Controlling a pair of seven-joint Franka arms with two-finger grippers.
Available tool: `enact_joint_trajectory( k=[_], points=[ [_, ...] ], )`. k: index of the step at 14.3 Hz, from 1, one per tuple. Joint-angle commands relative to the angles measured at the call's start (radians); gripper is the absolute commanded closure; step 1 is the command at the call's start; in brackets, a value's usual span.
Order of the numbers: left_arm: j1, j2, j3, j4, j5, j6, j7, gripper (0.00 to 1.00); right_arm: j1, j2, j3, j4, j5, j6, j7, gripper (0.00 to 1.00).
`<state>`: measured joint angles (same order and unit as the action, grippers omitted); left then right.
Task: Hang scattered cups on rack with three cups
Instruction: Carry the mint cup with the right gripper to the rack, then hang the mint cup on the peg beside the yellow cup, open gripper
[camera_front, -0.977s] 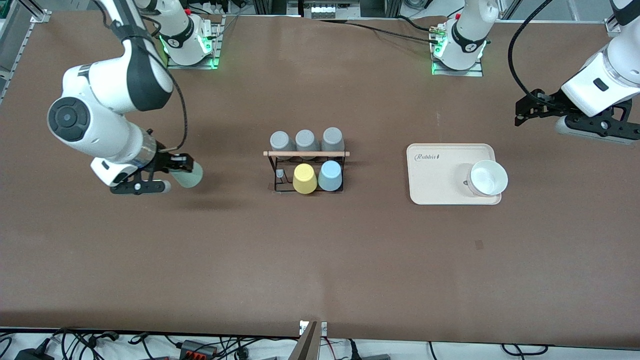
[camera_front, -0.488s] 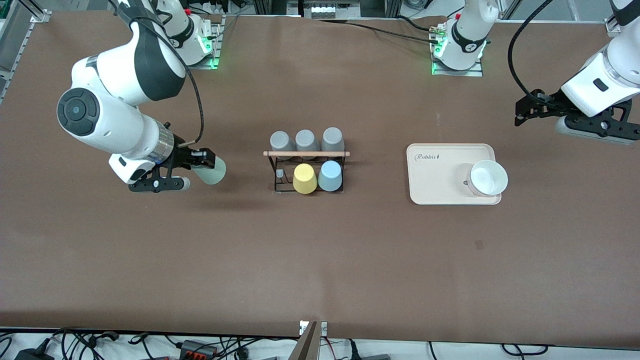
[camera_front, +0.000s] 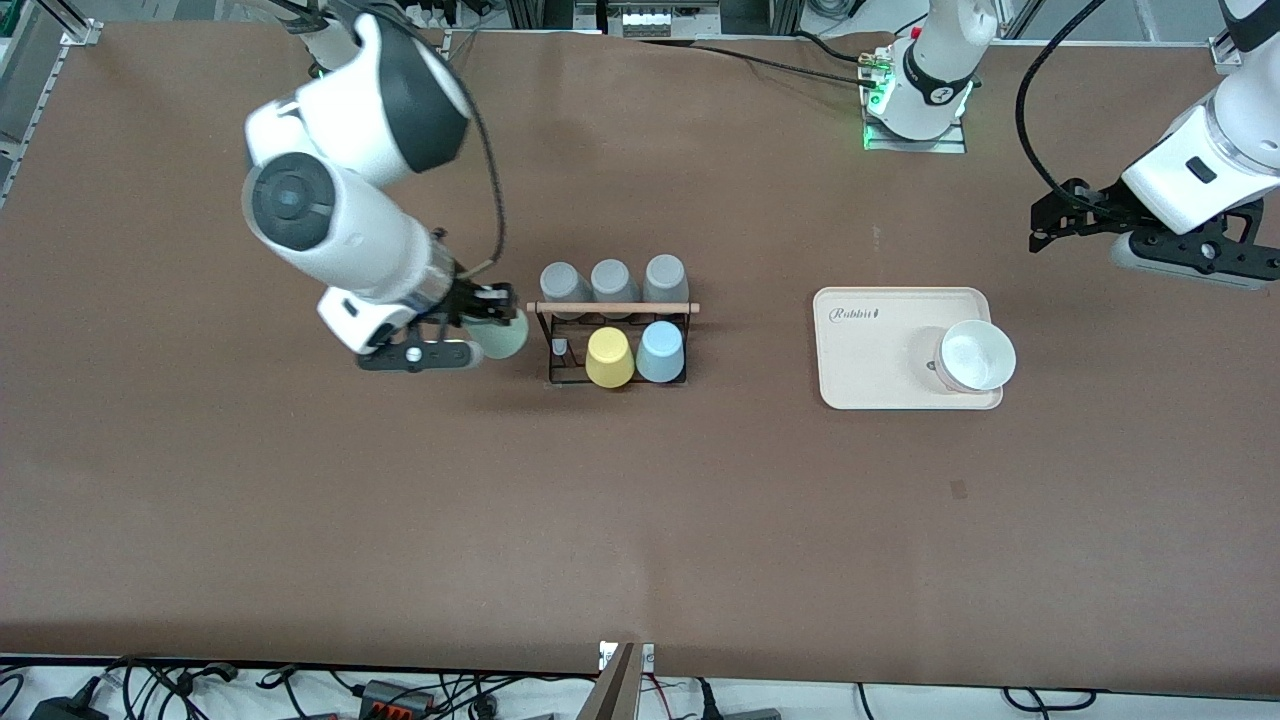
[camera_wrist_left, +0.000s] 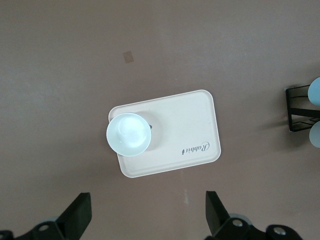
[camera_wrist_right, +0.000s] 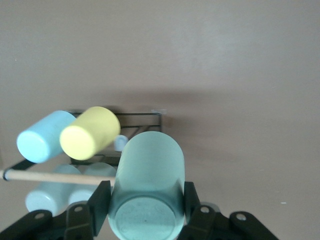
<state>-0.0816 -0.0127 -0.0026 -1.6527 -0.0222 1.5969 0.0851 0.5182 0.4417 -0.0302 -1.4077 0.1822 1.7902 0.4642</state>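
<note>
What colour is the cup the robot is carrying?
Pale sage green cup, clearest in the right wrist view.

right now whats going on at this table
The right gripper holds the pale green cup on its side and is bringing it up to the rack, next to a bare peg at the right arm's end. The rack already carries three grey cups, a yellow cup and the light blue cup. The left gripper waits open above the table by the cream tray, which holds a white bowl.
</note>
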Motion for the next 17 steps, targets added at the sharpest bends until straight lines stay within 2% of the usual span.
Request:
enact_joint_trajectory(
  k=[1,10,12,14,15,16,17],
  points=[
    [-0.007,0.01,0.006,0.024,0.016,-0.017,0.018,0.0,0.034,0.113,-0.008,0.134,0.006,-0.011,0.074,1.0],
    [-0.007,0.01,0.006,0.024,0.016,-0.017,0.018,0.0,0.069,0.175,-0.011,0.128,-0.013,-0.009,0.096,1.0],
    [-0.009,0.01,0.006,0.024,0.016,-0.017,0.018,0.0,0.083,0.205,-0.01,0.125,-0.076,-0.006,0.096,1.0],
    [-0.009,0.01,0.006,0.024,0.018,-0.015,0.018,0.0,0.098,0.244,-0.01,0.122,-0.081,0.056,0.112,1.0],
    [-0.009,0.01,0.006,0.024,0.018,-0.015,0.018,0.0,0.102,0.258,-0.01,0.122,-0.078,0.075,0.149,0.96],
    [-0.009,0.01,0.006,0.024,0.018,-0.015,0.018,0.0,0.102,0.265,-0.011,0.13,-0.078,0.08,0.19,0.78],
    [-0.009,0.01,0.006,0.024,0.019,-0.015,0.019,0.0,0.089,0.265,-0.011,0.134,-0.075,0.08,0.212,0.51]
  ],
)
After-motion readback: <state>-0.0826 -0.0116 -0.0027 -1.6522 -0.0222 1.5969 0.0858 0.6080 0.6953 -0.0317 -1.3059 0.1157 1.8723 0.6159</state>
